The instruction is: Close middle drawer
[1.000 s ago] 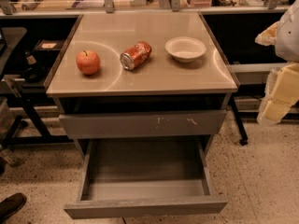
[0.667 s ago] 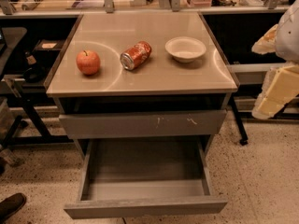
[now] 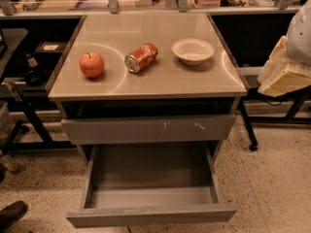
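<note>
The middle drawer (image 3: 150, 198) is pulled far out of the grey cabinet, low in the view. Its grey box interior is empty and its plain front panel (image 3: 151, 215) faces me. Above it, the grey drawer front with pale scratch marks (image 3: 148, 128) sits nearly flush with the cabinet. My gripper (image 3: 284, 74) shows as a cream and white shape at the right edge. It hangs beside the cabinet top, well above and to the right of the open drawer, and touches nothing.
On the cabinet top (image 3: 146, 81) lie a red apple (image 3: 92, 64), a tipped orange can (image 3: 141, 58) and a white bowl (image 3: 193, 51). Dark benches stand left and right. A shoe (image 3: 10, 213) shows at the bottom left, on speckled floor.
The cream gripper shape at the right edge has partly closed. The drawers and the things on top have not moved.
</note>
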`<action>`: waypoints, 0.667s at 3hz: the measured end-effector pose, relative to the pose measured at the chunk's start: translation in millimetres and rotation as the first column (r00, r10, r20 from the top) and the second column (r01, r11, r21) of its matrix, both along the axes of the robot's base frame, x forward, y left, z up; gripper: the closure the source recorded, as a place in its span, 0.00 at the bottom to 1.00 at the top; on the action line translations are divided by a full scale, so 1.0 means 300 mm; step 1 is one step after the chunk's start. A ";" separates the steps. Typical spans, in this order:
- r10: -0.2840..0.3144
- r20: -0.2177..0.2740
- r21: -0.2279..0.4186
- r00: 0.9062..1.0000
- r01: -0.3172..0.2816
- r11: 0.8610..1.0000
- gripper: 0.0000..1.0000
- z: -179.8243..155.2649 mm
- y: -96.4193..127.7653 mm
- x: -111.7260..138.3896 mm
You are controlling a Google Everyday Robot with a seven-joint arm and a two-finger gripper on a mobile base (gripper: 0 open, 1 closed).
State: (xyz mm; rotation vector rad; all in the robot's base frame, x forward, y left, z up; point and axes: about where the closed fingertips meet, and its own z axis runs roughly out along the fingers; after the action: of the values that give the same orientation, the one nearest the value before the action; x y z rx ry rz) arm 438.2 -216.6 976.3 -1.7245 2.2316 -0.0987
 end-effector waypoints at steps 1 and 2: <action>0.000 0.000 0.000 1.000 0.000 1.000 0.88 0.000 0.000 0.000; -0.007 -0.007 0.006 1.000 0.007 1.000 1.00 -0.009 -0.007 -0.009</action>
State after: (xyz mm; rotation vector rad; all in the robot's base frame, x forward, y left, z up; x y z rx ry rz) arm 435.6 -218.6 973.7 -1.7171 2.2404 -0.0882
